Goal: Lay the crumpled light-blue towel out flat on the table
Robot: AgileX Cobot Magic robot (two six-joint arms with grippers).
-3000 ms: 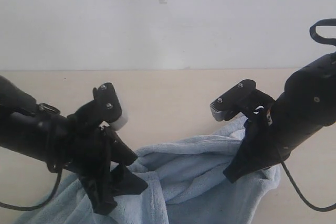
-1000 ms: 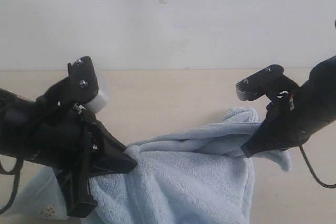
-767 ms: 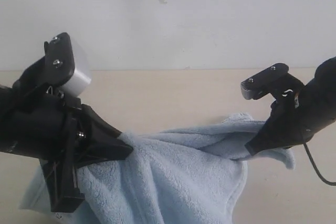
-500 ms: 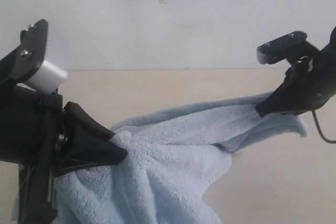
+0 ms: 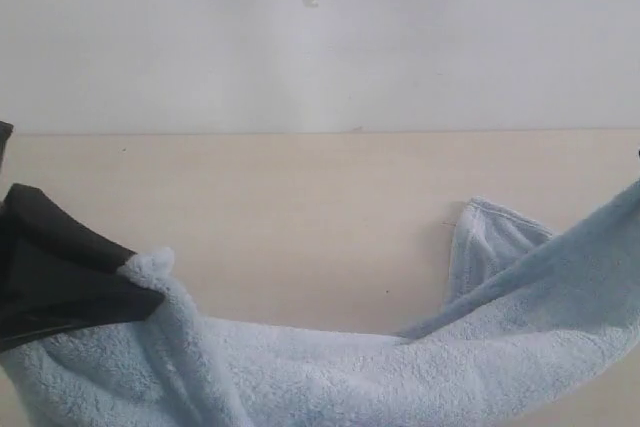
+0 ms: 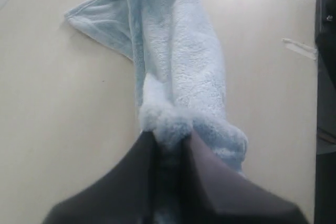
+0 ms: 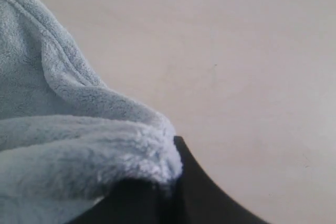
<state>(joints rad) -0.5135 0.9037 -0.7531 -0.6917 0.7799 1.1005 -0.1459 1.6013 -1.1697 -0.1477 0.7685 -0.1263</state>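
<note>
Both pinching towel (image 5: pixel 450 367), left claw (image 6: pixel 169 138) slightly open, right claw (image 7: pixel 161 183) fully closed

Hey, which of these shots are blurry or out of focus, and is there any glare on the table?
Exterior view: soft overall, evenly lit, the left gripper a featureless dark shape at the edge. Left wrist view: that gripper is out of focus up close, the towel beyond it sharper. Right wrist view: the right gripper is blurred and dark; no glare on the table.
</note>
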